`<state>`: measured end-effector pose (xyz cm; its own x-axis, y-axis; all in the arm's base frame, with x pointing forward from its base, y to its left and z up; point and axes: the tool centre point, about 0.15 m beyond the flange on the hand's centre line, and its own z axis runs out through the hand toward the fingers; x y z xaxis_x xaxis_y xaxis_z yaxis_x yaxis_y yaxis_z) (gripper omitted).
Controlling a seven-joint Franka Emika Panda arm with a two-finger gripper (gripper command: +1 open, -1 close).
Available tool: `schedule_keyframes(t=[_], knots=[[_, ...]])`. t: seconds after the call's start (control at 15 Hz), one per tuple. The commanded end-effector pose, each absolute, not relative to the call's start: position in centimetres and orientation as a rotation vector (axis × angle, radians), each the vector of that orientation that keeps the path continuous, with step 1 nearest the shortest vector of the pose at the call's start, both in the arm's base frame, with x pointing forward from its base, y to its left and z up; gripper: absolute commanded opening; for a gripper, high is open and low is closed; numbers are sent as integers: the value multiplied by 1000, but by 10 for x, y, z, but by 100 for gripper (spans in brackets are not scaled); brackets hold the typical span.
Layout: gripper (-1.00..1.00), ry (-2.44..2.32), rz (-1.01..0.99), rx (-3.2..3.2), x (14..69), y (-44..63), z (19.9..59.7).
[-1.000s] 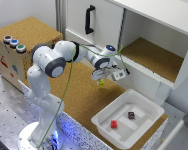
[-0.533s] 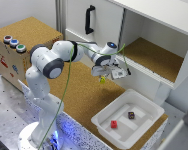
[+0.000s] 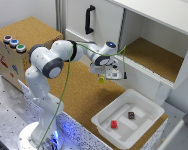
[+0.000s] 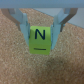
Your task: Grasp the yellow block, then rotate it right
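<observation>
Held aloft above the cork-topped worktop (image 3: 89, 102): the yellow block (image 3: 101, 79), clamped in the claw (image 3: 102, 77) of the white arm (image 3: 54, 60), clear of the surface below. Seen from the wrist, pinched between the two grey fingers (image 4: 22, 22), one on either side, with a face marked "N" over a short bar turned to the camera, cork beneath. Reaching out from a base at the exterior view's left, toward the open white cabinet (image 3: 154, 45) with its cork-lined shelf. Nearer the exterior view's right, resting on the worktop, a white tray (image 3: 106, 122) with a small red block (image 3: 114, 124) and a dark brownish block (image 3: 131, 115) lying apart inside. Farther left, a wooden box (image 3: 14, 62) topped with three coloured buttons (image 3: 14, 43).
</observation>
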<state>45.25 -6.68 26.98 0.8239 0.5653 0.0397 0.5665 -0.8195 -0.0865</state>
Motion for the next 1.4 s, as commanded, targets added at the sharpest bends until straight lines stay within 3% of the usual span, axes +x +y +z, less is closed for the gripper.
schedule_keyframes(t=[0.0, 0.33, 0.87, 0.93, 1.33], knots=[[-100, -551, -55, -3012, 437, -71, 249], [-100, -230, -220, -3175, 435, -73, 251], [-100, -223, -129, -3240, 455, -63, 221], [100, -217, -126, -3245, 451, -60, 223], [100, -17, -237, -3260, 418, -62, 247]])
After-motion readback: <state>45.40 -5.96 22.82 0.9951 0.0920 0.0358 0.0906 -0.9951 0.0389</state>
